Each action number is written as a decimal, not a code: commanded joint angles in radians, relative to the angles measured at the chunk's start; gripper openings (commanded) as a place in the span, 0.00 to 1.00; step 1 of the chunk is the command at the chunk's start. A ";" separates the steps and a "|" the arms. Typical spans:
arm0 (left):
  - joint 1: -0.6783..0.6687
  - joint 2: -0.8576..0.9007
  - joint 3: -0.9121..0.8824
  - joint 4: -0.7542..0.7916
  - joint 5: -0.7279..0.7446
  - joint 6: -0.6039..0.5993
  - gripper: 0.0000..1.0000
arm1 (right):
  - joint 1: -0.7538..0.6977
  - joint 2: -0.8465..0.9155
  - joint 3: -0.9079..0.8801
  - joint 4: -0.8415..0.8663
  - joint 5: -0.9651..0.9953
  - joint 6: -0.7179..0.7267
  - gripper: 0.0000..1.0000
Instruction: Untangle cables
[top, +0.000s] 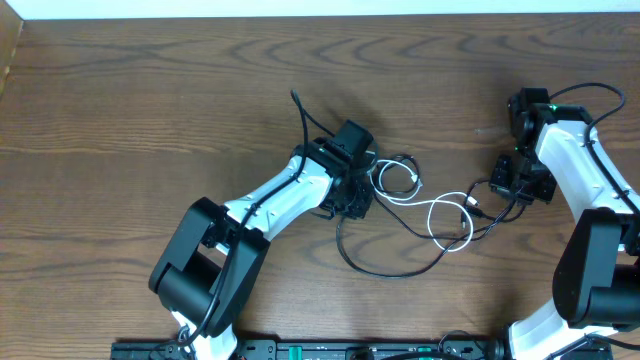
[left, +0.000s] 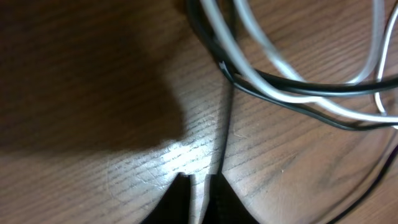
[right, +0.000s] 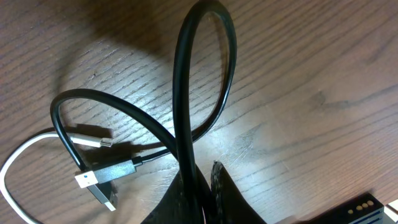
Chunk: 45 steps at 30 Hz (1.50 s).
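Left gripper (left: 200, 194) tip-down on the wooden table (top: 150, 100), at the left edge of the tangle; jaws clenched to a thin slit, gripping a thin run of the black cable (top: 395, 272) leading straight in from the crossed strands ahead. In the left wrist view, white cable (top: 440, 205) and black cable strands side by side and overlapping just ahead of the gripper. Right gripper (right: 202, 198) well apart from the left one, at the right end of the tangle; jaws clamped on the black cable, a tall narrow loop of it standing up from between them. Both cables at centre of table between the two grippers, crossing each other. White cable in one small loop just right of the left gripper, then a larger loop toward the right. Black cable sweeping in a wide arc along the near side below the white loops, then up to the right gripper. Left of the standing loop in the right wrist view: black plug end (right: 102, 178) and white cable's metal plug (right: 93, 142), near each other, both flat on the wood.
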<state>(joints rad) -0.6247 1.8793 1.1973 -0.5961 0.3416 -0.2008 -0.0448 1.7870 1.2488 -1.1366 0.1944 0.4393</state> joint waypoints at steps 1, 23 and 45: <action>0.020 -0.084 0.043 -0.046 -0.022 0.014 0.08 | -0.004 0.005 0.005 0.000 0.010 -0.007 0.07; 0.649 -0.749 0.064 -0.248 0.093 -0.060 0.08 | -0.343 0.005 0.005 0.040 -0.536 -0.319 0.10; 0.294 -0.380 0.064 -0.217 0.100 -0.061 0.68 | -0.148 0.004 0.005 0.040 -0.899 -0.661 0.41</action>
<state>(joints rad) -0.2653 1.4528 1.2499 -0.8219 0.4255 -0.2649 -0.1993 1.7870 1.2488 -1.0931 -0.6830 -0.1982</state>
